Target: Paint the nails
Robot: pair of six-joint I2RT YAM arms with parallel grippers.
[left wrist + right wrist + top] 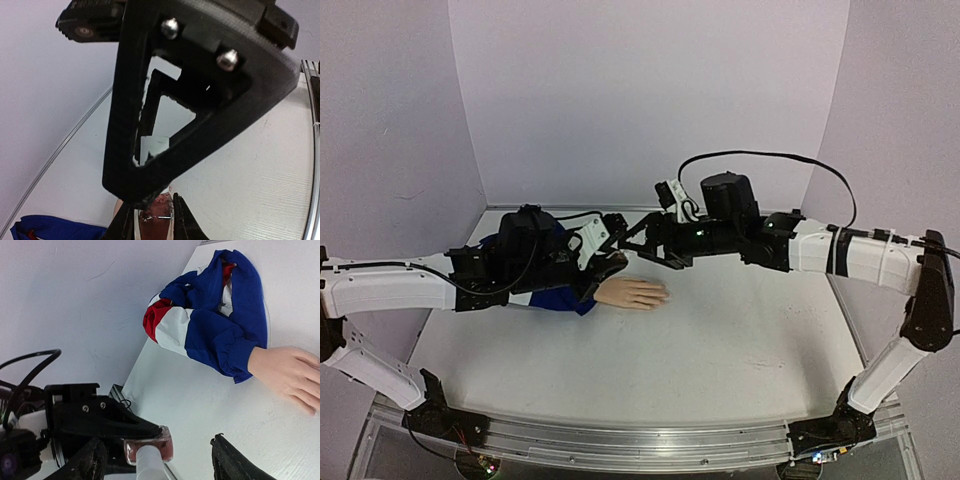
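**A:** What is nearest in the overhead view?

**B:** The two arm bases at the bottom edge, then the white table. Just below the frame's centre the mannequin hand lies flat on it, fingers pointing to the right of the frame. The nails are at those fingertips, too small to tell painted from plain. The blue, red and white sleeve is bunched to the left of the hand, partly under the left arm.

**A:** And the pincers?

**B:** They meet tip to tip just above the hand, near the centre. The left pincer reaches in from the left side, the right pincer from the right.

**A:** Does either have hold of anything?

**B:** In the left wrist view, the left pincer's fingers at the bottom edge are closed against both sides of a small pink bottle. In the right wrist view, the bottle's white cap points toward the bottom of the frame. The right pincer's fingers stand wide apart there, one on each side of the cap, with a gap on both sides. It grips nothing.

**A:** And farther back?

**B:** The pale back wall fills the upper part of the overhead view. A black cable arches over the right arm, right of centre.
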